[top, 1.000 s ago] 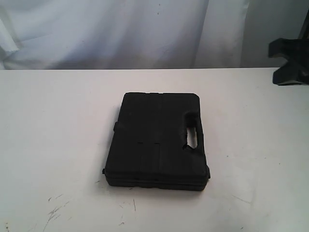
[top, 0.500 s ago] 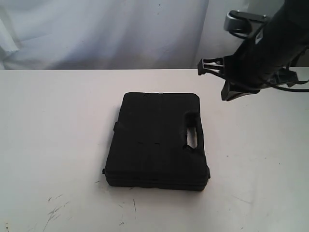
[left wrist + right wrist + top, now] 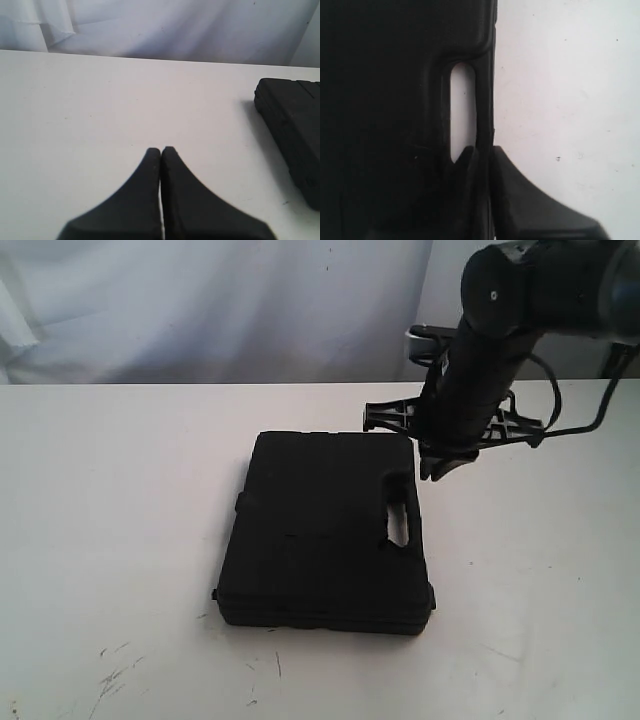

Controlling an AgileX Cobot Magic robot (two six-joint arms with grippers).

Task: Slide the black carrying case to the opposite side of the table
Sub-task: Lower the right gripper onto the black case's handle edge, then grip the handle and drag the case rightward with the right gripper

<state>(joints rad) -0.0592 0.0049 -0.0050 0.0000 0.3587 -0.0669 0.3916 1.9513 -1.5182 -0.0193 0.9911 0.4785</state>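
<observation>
The black case point(image 3: 325, 535) lies flat in the middle of the white table point(image 3: 120, 520), its handle slot point(image 3: 398, 525) along the right edge. My right gripper point(image 3: 432, 468) hangs at the case's far right corner, by the handle side. In the right wrist view its fingers sit close together at the handle bar beside the slot point(image 3: 462, 110), with the gripper point(image 3: 482, 150) just opening and the case point(image 3: 385, 100) filling one side; contact cannot be told. My left gripper point(image 3: 161, 150) is shut over bare table point(image 3: 100, 100), well apart from the case point(image 3: 295, 130), and is outside the exterior view.
A white curtain point(image 3: 250, 300) hangs behind the table's far edge. Dark scratches point(image 3: 115, 675) mark the front left of the tabletop. The right arm point(image 3: 520, 300) and its cable reach in from the upper right.
The right arm has swung in from the far right and come down to the case's far right corner. The case has not moved.
</observation>
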